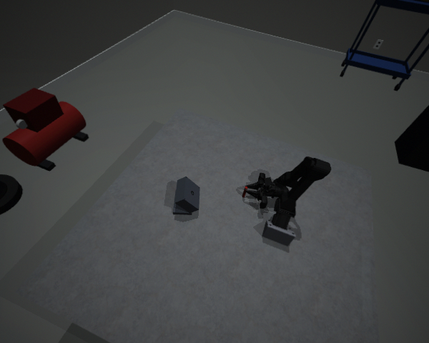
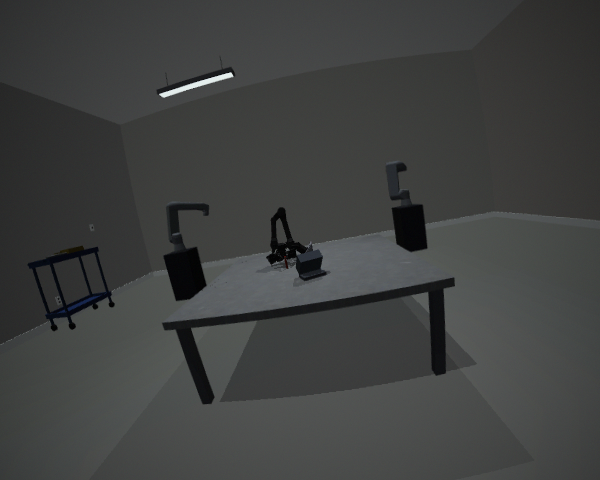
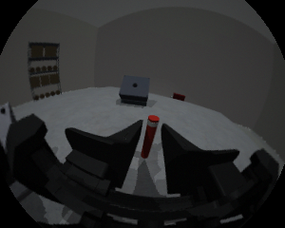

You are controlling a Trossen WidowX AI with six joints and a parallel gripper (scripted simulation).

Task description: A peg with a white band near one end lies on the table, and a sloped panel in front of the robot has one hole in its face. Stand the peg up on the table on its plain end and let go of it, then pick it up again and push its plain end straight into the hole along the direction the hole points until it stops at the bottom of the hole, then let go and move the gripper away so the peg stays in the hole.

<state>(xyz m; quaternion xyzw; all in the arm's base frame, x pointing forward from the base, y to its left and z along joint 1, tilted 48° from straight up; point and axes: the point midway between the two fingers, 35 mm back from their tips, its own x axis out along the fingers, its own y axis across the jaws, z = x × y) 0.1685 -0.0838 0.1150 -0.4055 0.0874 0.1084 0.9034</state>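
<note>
Pincer [image 1: 245,189] [image 2: 286,256] [image 3: 152,124]: black, parted, released, a finger on either side of peg
Peg [image 1: 244,191] [image 2: 286,262] [image 3: 149,138]: red, upright on table [image 1: 222,266] [image 2: 362,279] [image 3: 85,109], white band near top
Block [image 1: 186,194] [image 2: 309,262] [image 3: 135,88]: grey, sloped, one hole, apart from peg

Over on one side there's a blue cart [image 1: 379,64] [image 2: 78,304] on casters, something yellow on its top shelf. Near the wall socket [image 1: 378,43] [image 2: 91,227], fine. A red tank-shaped machine [image 1: 50,138] sits on the floor, just beside a black ring [image 1: 15,191]. A long lamp [image 2: 197,84] glows overhead, and a tall rack [image 3: 29,71] with boxes stands by the wall.
</note>
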